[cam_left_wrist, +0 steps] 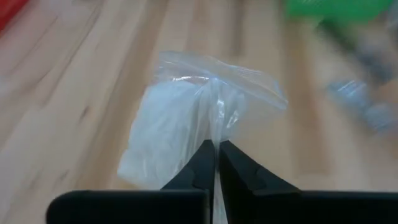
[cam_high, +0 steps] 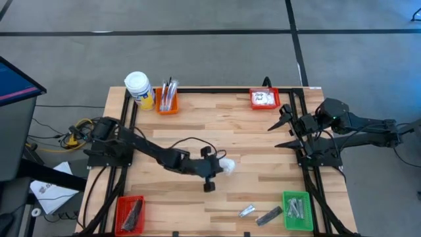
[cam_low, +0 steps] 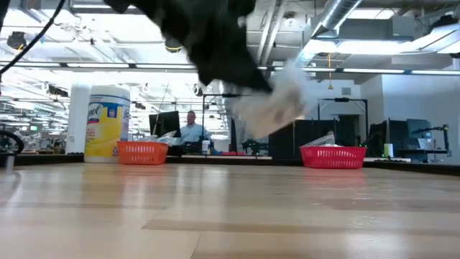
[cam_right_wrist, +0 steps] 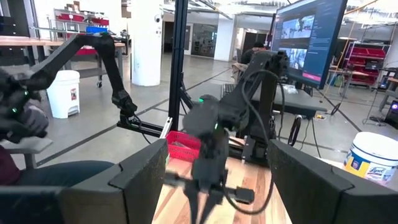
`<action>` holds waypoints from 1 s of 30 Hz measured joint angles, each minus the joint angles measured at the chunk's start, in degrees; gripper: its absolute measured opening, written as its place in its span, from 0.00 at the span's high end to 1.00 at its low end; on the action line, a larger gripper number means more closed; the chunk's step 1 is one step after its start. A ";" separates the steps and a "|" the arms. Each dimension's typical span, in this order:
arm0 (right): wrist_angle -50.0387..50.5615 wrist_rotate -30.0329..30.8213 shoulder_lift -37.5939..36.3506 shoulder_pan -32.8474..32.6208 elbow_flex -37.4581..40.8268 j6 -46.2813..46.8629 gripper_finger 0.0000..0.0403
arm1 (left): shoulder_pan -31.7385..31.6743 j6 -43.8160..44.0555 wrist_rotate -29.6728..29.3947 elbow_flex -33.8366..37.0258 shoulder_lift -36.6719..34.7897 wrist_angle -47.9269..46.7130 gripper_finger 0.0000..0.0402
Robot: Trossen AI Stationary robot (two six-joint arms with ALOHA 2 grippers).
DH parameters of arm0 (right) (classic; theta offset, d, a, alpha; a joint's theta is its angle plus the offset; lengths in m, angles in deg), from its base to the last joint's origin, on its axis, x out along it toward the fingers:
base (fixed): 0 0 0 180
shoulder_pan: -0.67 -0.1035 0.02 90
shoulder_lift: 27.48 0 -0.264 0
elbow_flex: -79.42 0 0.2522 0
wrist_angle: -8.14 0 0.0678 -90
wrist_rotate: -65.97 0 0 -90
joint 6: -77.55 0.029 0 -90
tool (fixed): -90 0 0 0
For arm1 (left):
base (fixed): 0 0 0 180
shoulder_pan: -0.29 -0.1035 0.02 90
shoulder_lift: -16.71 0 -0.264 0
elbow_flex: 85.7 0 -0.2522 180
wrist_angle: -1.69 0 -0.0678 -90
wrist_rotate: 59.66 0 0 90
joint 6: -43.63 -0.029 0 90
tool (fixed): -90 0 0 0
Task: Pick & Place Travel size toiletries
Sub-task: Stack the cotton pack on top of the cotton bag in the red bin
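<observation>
A white puffy packet in clear plastic hangs above the middle of the table, and my left gripper is shut on it. The low view shows the packet well above the tabletop. A small silvery sachet and a dark grey flat bar lie flat on the wood near the table's near edge. My right gripper waits open at the table's right edge, holding nothing. My left gripper pinches the packet's clear plastic wrap between its two fingers, beside the white filling. The fingers come from the table's left, slanting downward. The packet is lifted clear of the table and sticks out beyond the fingertips.
An orange bin with toothbrushes and a white-capped yellow jar stand at the far left. A red bin with white packets sits at the far right. A red bin is near left, a green bin near right.
</observation>
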 joint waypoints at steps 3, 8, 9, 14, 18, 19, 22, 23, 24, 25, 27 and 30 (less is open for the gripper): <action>-0.02 0.00 0.95 -0.44 0.00 0.00 0.33 | 0.17 1.70 4.59 0.02 -3.04 4.20 1.00; 0.22 -0.06 3.47 -3.02 0.00 -1.07 0.33 | 0.19 5.50 10.91 -0.02 -5.78 10.94 1.00; 0.27 -0.23 4.19 -3.83 0.00 -2.27 0.33 | 0.19 6.43 11.98 -0.02 -5.91 12.25 1.00; 0.98 -1.39 7.36 -8.97 0.00 -9.26 0.33 | 0.21 11.00 15.08 -0.03 -6.25 14.36 1.00; 1.09 -1.43 10.25 -13.29 0.00 -13.65 0.33 | 0.39 11.28 15.06 -0.02 -6.25 14.62 1.00; 0.80 -1.44 10.80 -14.16 0.00 -14.45 0.33 | 0.54 11.30 15.05 -0.02 -6.25 14.70 1.00; 0.59 -1.42 12.04 -16.28 0.00 -16.85 0.33 | 0.92 11.27 14.99 -0.02 -6.25 15.46 1.00; 0.58 -1.41 12.42 -16.90 0.00 -17.44 0.33 | 1.09 11.22 14.98 -0.03 -6.25 15.76 1.00; 0.58 -1.39 12.81 -17.53 0.00 -17.86 0.33 | 1.29 11.17 15.00 -0.04 -6.25 16.04 1.00; 0.55 -1.38 13.20 -18.09 0.00 -17.99 0.33 | 1.46 11.17 15.00 -0.04 -6.25 16.37 1.00; 0.57 -1.36 14.16 -19.20 0.00 -18.01 0.33 | 1.81 11.17 14.97 -0.04 -6.25 16.97 1.00; 0.19 -1.33 15.54 -20.20 0.00 -18.16 0.33 | 2.09 10.90 14.86 -0.06 -6.25 18.25 1.00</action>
